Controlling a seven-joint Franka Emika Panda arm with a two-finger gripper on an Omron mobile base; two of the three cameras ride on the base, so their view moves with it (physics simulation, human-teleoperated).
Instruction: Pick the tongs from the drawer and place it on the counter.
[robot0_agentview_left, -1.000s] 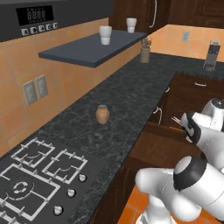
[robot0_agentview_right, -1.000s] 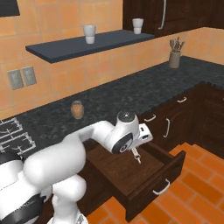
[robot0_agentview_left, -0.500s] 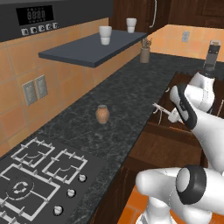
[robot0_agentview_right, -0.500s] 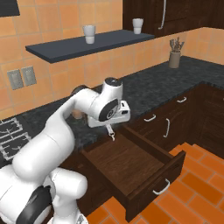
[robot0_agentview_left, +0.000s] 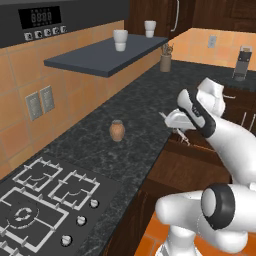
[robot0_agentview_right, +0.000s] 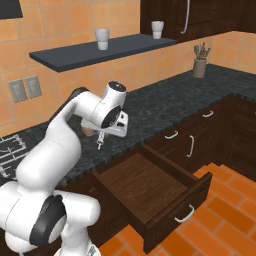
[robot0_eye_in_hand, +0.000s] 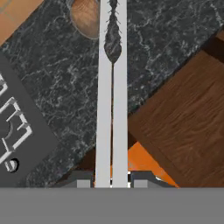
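The tongs (robot0_eye_in_hand: 111, 100) are held tight between the two tips of the tool (robot0_eye_in_hand: 111, 178), which is closed on them, and they are carried in the air over the front edge of the black bench (robot0_agentview_right: 165, 107), pointing toward a small brown jar (robot0_agentview_left: 117, 130). The open drawer (robot0_agentview_right: 150, 192) is seen just below and beside them, with its brown inside bare and its silver handle (robot0_agentview_right: 184, 215) at the front. A stove (robot0_agentview_left: 35, 200) is set into the bench near the jar, and two white cups (robot0_agentview_right: 102, 37) are kept on the wall shelf (robot0_agentview_right: 95, 50).
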